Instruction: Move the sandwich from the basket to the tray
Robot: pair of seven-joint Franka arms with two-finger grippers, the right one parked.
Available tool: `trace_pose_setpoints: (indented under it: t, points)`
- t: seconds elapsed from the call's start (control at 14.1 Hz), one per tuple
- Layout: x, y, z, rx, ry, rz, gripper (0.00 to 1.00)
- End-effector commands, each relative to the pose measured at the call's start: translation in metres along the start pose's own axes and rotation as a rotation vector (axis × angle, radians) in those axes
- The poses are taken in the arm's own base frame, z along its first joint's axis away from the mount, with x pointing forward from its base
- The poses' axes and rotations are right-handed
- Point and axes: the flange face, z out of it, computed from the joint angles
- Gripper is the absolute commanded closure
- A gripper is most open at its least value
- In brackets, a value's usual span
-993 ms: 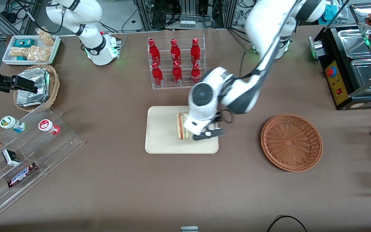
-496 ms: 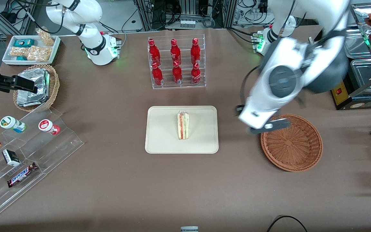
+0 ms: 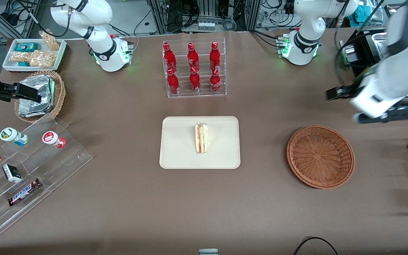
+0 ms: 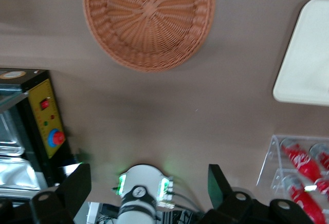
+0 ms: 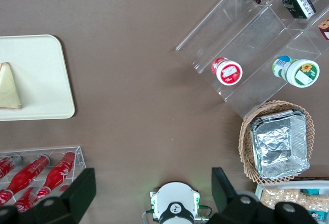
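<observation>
The sandwich [image 3: 201, 138] stands on its edge in the middle of the cream tray [image 3: 179, 141], red and green filling facing up; the right wrist view shows the sandwich [image 5: 9, 86] on the tray [image 5: 36, 75] too. Toward the working arm's end of the table sits the reddish-brown basket [image 3: 320, 156], with nothing in it. My gripper [image 3: 352, 105] hangs in the air farther from the front camera than the basket, beside the black appliance. In the left wrist view the gripper [image 4: 146, 183] is open and holds nothing, with the basket [image 4: 149, 18] and a corner of the tray [image 4: 308, 54] below.
A clear rack of red bottles [image 3: 193, 69] stands farther back than the tray. A black appliance [image 3: 377, 85] sits at the working arm's end. Toward the parked arm's end are a tan basket of foil packets [image 3: 39, 94], acrylic snack steps [image 3: 30, 159] and a white snack tray [image 3: 34, 53].
My gripper has left the sandwich on the tray, risen and swung past the basket toward the working arm's end. The sandwich has not moved.
</observation>
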Motion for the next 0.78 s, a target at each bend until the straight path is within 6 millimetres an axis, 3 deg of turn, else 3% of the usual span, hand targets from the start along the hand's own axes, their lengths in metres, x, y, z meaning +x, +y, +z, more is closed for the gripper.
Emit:
trace_pose_setpoints:
  t: [0.0, 0.43, 0.71]
  points:
    - [-0.015, -0.009, -0.009, -0.01, 0.006, 0.031, 0.0]
    - [-0.022, 0.028, -0.016, 0.003, 0.019, 0.015, 0.0]
    - [-0.034, 0.029, -0.026, -0.003, 0.04, 0.015, 0.0]
